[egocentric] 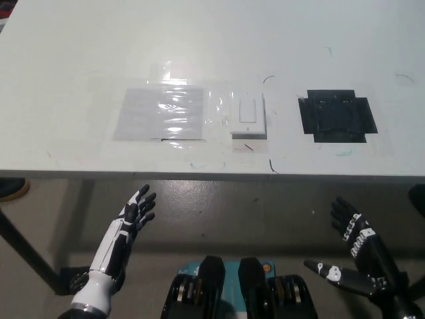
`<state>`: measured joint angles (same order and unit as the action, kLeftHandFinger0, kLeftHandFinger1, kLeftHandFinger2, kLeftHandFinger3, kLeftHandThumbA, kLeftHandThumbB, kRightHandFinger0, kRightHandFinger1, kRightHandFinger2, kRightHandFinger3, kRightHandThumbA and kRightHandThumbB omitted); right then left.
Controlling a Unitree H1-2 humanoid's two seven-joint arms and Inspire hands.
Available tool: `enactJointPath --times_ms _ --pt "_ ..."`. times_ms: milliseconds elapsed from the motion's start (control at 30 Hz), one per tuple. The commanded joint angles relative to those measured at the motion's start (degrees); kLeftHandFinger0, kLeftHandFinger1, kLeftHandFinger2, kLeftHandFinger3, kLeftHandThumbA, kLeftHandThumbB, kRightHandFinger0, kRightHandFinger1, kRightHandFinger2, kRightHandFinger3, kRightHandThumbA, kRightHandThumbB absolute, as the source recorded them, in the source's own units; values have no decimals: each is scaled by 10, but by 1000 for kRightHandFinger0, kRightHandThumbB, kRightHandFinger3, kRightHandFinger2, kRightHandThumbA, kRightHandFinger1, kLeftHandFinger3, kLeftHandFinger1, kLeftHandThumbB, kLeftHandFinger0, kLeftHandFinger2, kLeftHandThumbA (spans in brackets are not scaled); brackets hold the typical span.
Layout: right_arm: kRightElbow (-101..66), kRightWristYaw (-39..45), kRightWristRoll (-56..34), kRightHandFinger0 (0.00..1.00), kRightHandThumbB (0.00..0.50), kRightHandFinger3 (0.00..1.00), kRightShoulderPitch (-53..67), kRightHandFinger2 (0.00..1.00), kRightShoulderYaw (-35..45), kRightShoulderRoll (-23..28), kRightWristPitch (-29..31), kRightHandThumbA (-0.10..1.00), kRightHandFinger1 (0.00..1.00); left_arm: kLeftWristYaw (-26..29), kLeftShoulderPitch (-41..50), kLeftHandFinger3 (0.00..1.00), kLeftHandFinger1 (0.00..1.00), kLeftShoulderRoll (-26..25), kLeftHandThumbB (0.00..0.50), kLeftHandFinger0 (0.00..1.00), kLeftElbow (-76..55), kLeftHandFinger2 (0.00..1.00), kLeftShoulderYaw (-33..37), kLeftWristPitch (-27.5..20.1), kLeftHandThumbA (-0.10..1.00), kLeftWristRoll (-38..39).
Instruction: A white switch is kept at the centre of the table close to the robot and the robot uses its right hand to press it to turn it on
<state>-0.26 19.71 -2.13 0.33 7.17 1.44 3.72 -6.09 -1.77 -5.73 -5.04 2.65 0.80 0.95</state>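
Note:
The white switch lies flat on the white table, near the front edge at the middle. My black right hand hangs open below the table's front edge at the lower right, well short of the switch and off to its right. My white left hand rests open below the table edge at the lower left, holding nothing.
A clear taped plastic sheet lies left of the switch. A black tape patch lies to its right. Grey floor shows under the table's front edge, and a dark table leg runs at the far left.

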Motion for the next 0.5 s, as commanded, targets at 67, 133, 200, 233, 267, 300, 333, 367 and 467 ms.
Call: enactJointPath --times_ms 67,133,200,233,267,300,333,367,467 --pt "-13 -35 29 1000 103 1000 3 1000 -22 13 48 1000 1000 -4 -5 1000 1000 -4 72 1000 -14 1000 2 -16 1000 -4" --pt "-16 -40 30 1000 86 1000 8 1000 -27 15 46 1000 1000 -5 -1 1000 1000 -5 59 1000 -15 1000 2 -16 1000 -3" --pt "-18 -41 28 1000 74 1000 8 1000 -30 20 47 1000 1000 -4 0 1000 1000 -4 59 1000 -12 1000 3 -20 1000 -5" --pt "-20 -44 30 1000 74 1000 9 1000 -32 22 46 1000 1000 -4 -1 1000 1000 -3 67 1000 -12 1000 4 -20 1000 -6" --pt "-21 -46 34 1000 69 1000 10 1000 -34 22 43 1000 1000 -3 1 1000 1000 -3 66 1000 -12 1000 3 -21 1000 -7" --pt "-21 -47 35 1000 66 1000 11 1000 -36 23 43 1000 1000 -3 3 1000 1000 -2 65 1000 -12 1000 3 -22 1000 -6" --pt "-20 -48 35 1000 59 1000 11 1000 -38 24 43 1000 1000 -3 3 1000 1000 -2 67 1000 -14 1000 3 -18 1000 -4" --pt "-20 -48 34 1000 58 1000 11 1000 -40 24 44 1000 1000 -2 4 1000 1000 -1 68 1000 -16 1000 2 -13 1000 -4" --pt "-22 -49 40 1000 39 1000 21 1000 -46 28 52 1000 1000 -2 19 1000 1000 -1 68 1000 -25 1000 5 -9 1000 -8"
